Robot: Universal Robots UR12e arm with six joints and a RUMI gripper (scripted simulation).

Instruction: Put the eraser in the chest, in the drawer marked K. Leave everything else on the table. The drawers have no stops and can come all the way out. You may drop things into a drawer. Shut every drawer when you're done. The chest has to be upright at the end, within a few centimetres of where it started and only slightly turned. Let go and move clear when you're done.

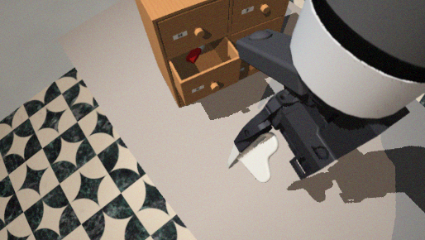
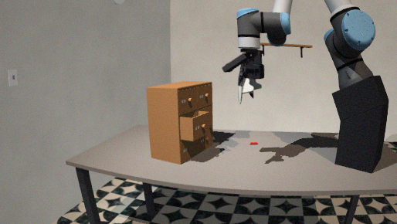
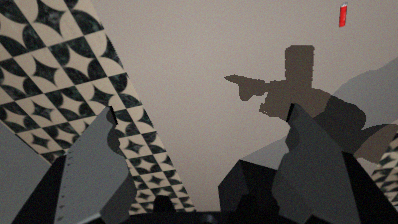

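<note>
The wooden chest (image 2: 178, 120) stands upright on the table (image 2: 247, 162). One drawer (image 1: 204, 70) on its second row is pulled out, and a red object (image 1: 193, 55) lies inside it. It also shows open in the side view (image 2: 195, 125). The labels are too small to read. A small flat red piece (image 2: 253, 143) lies on the table to the right of the chest; it also shows at the top right of the wrist view (image 3: 343, 15). My gripper (image 2: 245, 90) (image 3: 201, 106) hangs high above the table between the chest and that piece, open and empty. Its white fingers show in the overhead view (image 1: 252, 155).
The arm's dark base (image 2: 361, 123) stands at the right end of the table. The other drawers (image 1: 194, 31) look shut. The table edge and checkered floor (image 1: 62, 165) lie to the left. A small shelf (image 2: 287, 45) hangs on the back wall.
</note>
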